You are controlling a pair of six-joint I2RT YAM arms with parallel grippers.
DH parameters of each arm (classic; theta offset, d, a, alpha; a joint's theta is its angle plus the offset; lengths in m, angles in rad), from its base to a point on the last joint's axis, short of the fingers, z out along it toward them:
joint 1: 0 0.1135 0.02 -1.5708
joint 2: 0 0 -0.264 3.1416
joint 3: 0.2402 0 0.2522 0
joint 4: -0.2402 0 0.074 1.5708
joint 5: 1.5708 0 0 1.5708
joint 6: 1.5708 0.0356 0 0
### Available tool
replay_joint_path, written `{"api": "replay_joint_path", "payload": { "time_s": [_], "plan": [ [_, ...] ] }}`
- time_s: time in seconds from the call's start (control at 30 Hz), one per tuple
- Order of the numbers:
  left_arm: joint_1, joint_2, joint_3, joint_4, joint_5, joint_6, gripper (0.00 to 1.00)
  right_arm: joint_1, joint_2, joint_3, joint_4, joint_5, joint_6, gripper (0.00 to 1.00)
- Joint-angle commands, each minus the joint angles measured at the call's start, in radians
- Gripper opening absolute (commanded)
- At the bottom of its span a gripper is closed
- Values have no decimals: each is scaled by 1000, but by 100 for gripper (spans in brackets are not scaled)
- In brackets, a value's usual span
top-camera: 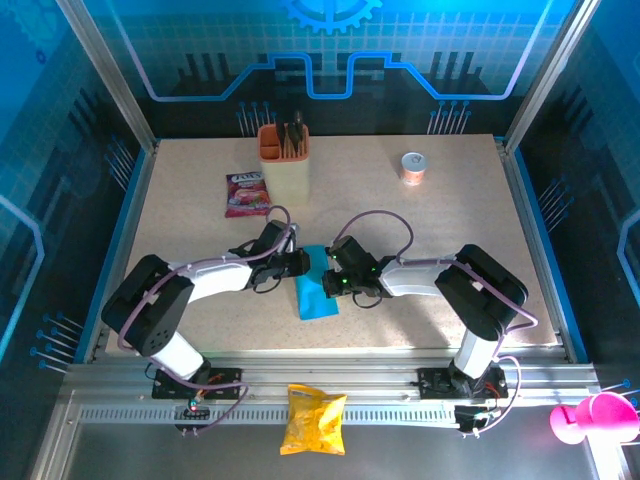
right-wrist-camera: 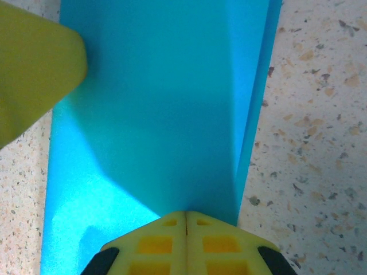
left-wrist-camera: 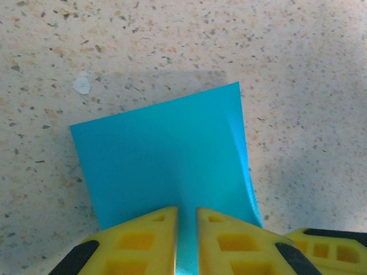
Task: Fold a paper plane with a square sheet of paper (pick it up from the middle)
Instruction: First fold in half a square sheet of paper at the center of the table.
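Fingers (left-wrist-camera: 143, 240) of the left gripper (left-wrist-camera: 186, 229) stand a narrow slit apart over the square sheet of paper (top-camera: 317, 292), while the right gripper (right-wrist-camera: 186, 220) has its fingers pressed together at the sheet's edge. Folded to an oblong, it lies flat on the table (top-camera: 450, 230) between both grippers. Its long axis runs near-to-far, the far end leaning slightly left.

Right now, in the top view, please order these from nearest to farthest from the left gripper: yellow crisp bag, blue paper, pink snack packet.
1. Blue paper, right at the left gripper, table centre.
2. Snack packet, back left.
3. Crisp bag, near edge, in front of the arm bases.
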Motion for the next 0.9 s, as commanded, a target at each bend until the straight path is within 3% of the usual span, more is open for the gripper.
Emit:
{"api": "replay_joint_path", "payload": {
  "time_s": [0.0, 0.4, 0.87],
  "plan": [
    [20, 31, 25, 29, 11, 31, 17, -16, 45, -62, -147, 4, -6, 0],
    [42, 90, -3, 74, 9, 27, 16, -16, 40, -63, -134, -23, 6, 0],
    [42, 91, -39, 99, 33, 32, 12, 16, -125, 32, -156, -113, 22, 0]
  ]
}}
